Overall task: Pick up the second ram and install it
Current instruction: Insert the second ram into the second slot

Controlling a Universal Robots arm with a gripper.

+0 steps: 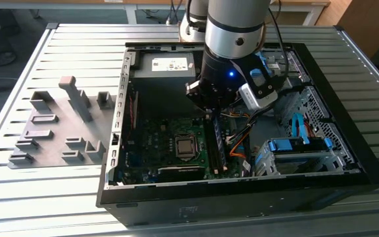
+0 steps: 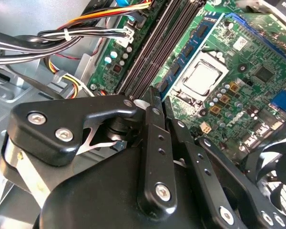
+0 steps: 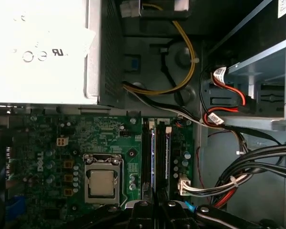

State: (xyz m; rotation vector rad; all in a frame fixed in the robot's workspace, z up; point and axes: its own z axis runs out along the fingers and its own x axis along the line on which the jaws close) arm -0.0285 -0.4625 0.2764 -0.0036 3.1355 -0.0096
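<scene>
Gripper [image 2: 151, 98] above the motherboard's [image 3: 105, 138] memory slots, fingers close together, clamped on the second ram [image 3: 154, 157]; the stick stands on edge just beside the processor socket [image 3: 102, 182].

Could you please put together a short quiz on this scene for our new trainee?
1. True or false: the computer case lies open on the table.
2. The tool is nearest to: A the memory slots; B the grey fixture blocks; C the drive bay.
3. Fill in: the grey fixture blocks stand on the exterior view's ____ of the computer case.
Key: 1 true; 2 A; 3 left.
</scene>
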